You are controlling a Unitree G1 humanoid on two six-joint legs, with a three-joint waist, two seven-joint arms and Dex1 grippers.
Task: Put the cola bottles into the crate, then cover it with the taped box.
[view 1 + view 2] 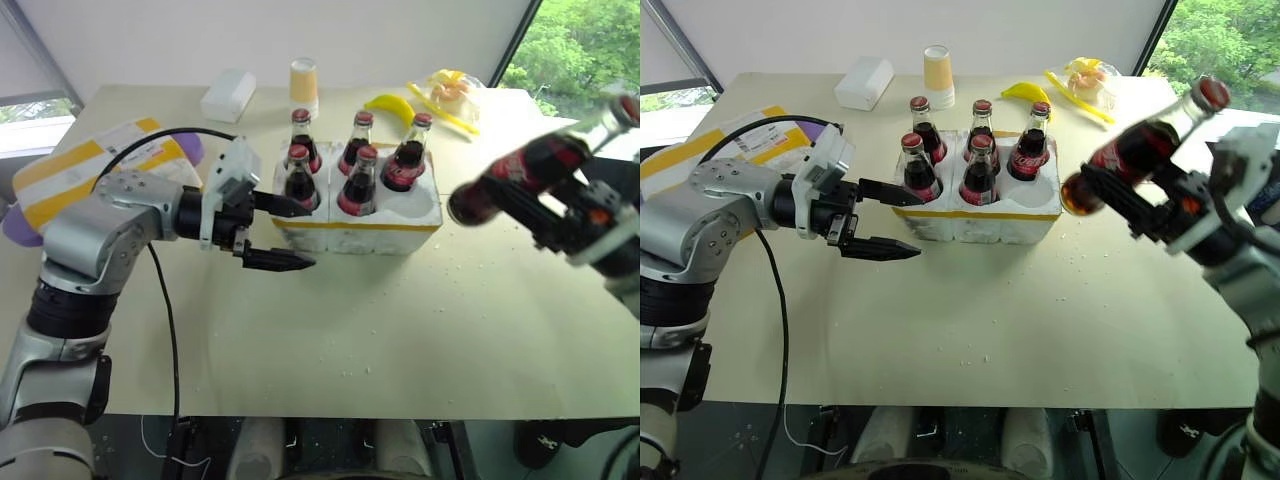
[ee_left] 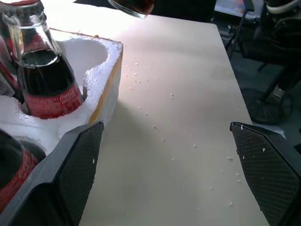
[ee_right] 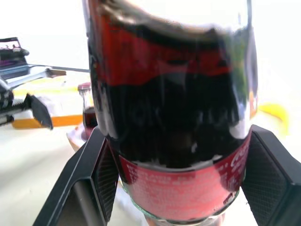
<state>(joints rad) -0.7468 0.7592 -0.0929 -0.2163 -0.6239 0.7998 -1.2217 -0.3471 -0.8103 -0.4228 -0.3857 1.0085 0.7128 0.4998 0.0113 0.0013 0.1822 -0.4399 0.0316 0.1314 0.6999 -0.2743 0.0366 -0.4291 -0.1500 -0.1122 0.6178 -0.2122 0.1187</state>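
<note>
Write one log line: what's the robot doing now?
right gripper: shut on cola bottle, in air | left gripper: open beside crate | crate: five bottles in

White "Coca-Cola" script is legible on the red label of a cola bottle (image 2: pixel 47 89) standing in the crate (image 2: pixel 101 80). Print on the remaining labels cannot be read.

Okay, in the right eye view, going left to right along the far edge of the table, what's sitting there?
Small white box → paper cup → banana → clear bag of food.
</note>
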